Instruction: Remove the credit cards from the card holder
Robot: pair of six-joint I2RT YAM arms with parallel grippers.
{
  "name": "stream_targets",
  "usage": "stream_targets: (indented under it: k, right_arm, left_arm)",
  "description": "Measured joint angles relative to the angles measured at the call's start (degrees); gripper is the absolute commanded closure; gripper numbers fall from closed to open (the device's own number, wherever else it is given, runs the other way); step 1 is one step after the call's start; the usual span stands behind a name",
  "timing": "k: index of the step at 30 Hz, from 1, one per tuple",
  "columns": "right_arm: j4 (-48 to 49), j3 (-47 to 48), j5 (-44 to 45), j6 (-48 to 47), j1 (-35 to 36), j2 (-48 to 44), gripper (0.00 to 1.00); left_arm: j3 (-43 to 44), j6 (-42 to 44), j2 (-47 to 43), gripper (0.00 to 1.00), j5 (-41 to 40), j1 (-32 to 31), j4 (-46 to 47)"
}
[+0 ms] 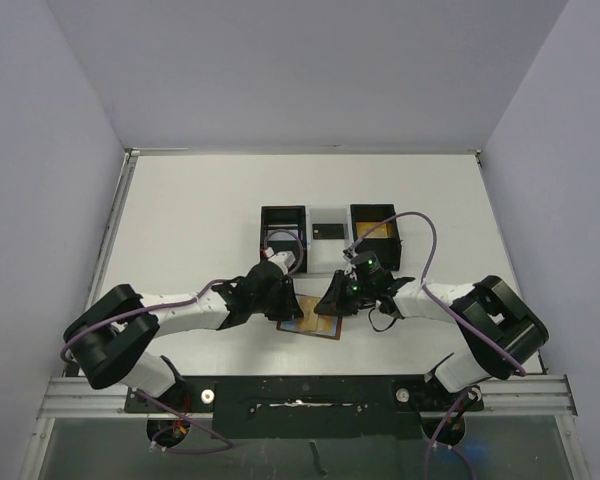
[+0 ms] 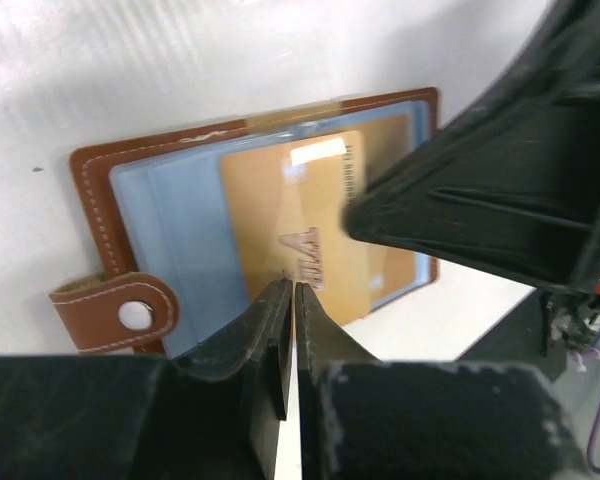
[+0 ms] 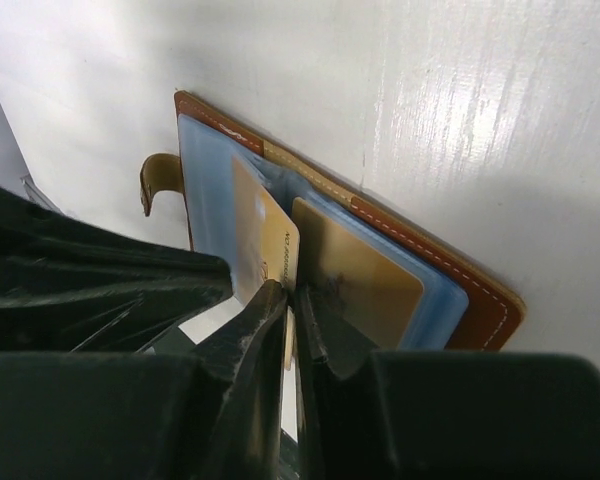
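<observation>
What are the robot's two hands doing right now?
Left gripper: fingers closed at the edge of a credit card; grip cannot be told.
Right gripper: fingers closed, pinching a credit card.

Open brown card holder (image 2: pixel 180 250), gold cards (image 2: pixel 290 220) inside

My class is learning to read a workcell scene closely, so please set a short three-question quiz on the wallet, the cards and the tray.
1. True or false: the card holder lies open on the table.
2. How many gold credit cards show inside it in the right wrist view?
3. The middle compartment of the tray holds: A a small black card; B a brown wallet; C a coin.
Key: 1 true; 2 two; 3 A.
</observation>
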Motion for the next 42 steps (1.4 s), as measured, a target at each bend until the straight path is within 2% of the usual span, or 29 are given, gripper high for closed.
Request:
stream_targets:
  k: [5, 9, 12, 17, 19, 23, 25, 30, 32, 35, 40, 42]
  right_arm:
    - [1.1, -0.6, 0.3, 1.6, -0.4, -0.1, 0.88]
    - [5.3, -3.4, 1.3, 4.9, -0.3, -0.9, 0.73]
    - [9.8, -6.3, 2.2, 7.5, 0.1, -2.6, 0.7]
    - [14.4, -7.2, 2.2, 9.4, 0.7, -1.2, 0.74]
    - [15.9, -7.2, 2.4, 9.8, 1.7, -0.1, 0.84]
    - [16.7, -7.2, 3.2, 11.1, 4.2, 1.1, 0.95]
    - [16.8, -7.2, 3.5, 11.6, 4.6, 0.6, 0.93]
    - [14.0, -7.2, 4.5, 11.5, 4.5, -2.3, 0.75]
    - [12.8, -7.2, 4.6, 11.1, 4.2, -3.3, 0.74]
    - [11.6, -7.2, 4.7, 10.8, 4.1, -3.8, 0.78]
    - [8.9, -7.2, 5.3, 10.8, 4.1, -3.8, 0.91]
    - [8.5, -7.2, 5.5, 10.8, 4.1, -3.8, 0.92]
  left_arm:
    - [1.2, -0.2, 3.6, 1.0, -1.4, 0.2, -1.8]
    - [1.4, -0.3, 3.9, 1.0, -2.3, 0.2, -1.8]
    - [1.4, -0.2, 3.9, 1.0, -2.4, 0.2, -1.9]
    - [1.4, -0.2, 3.9, 1.0, -2.4, 0.3, -1.9]
    - [1.4, -0.1, 3.9, 1.0, -2.4, 0.3, -1.9]
    - [1.4, 0.0, 4.0, 1.0, -2.4, 0.3, -2.0]
    - [1.4, 0.0, 4.0, 1.0, -2.4, 0.3, -2.1]
    - [1.4, -0.5, 4.0, 1.0, -2.6, 0.3, -2.1]
    - [1.4, -0.6, 4.0, 1.0, -2.6, 0.3, -2.1]
    - [1.4, -0.6, 4.0, 1.0, -2.6, 0.3, -2.1]
    - [1.4, -0.6, 4.0, 1.0, -2.6, 0.3, -2.2]
    - [1.4, -0.6, 4.0, 1.0, -2.6, 0.3, -2.3]
